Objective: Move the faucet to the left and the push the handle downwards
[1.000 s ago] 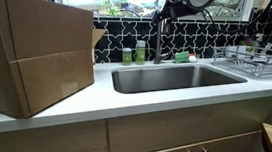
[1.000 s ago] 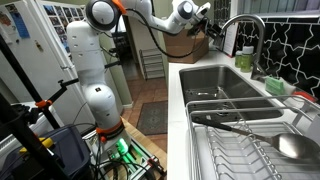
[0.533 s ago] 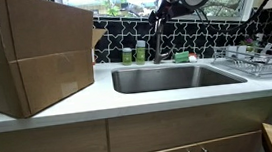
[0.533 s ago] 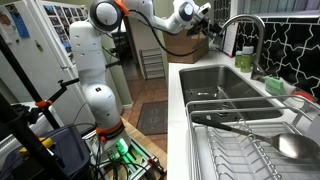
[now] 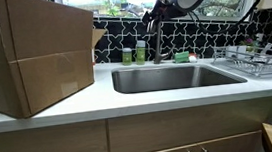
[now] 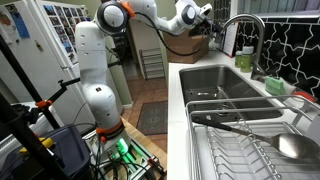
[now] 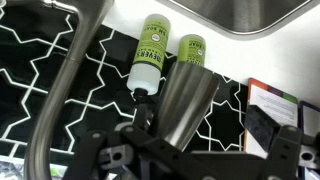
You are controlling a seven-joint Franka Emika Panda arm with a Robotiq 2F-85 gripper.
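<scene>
The faucet [image 5: 159,39] is a tall silver gooseneck behind the sink; its arched spout also shows in an exterior view [image 6: 244,20]. In the wrist view its thick spout head is between my fingers, and the thin curved stem [image 7: 60,90] runs down the left side. My gripper [image 5: 157,11] [image 6: 203,14] [image 7: 200,125] is up by the top of the faucet. It is open, with a gap between the spout head and one finger pad. I cannot make out the handle in any view.
Two green bottles [image 5: 134,54] [image 7: 150,55] stand against the black patterned tile wall behind the sink [image 5: 171,78]. A large cardboard box [image 5: 33,51] sits on the counter. A dish rack [image 5: 260,62] [image 6: 250,130] stands on the sink's other side.
My arm and gripper have shifted a little toward the cardboard box side, staying at the faucet's top. The faucet shows no clear movement.
</scene>
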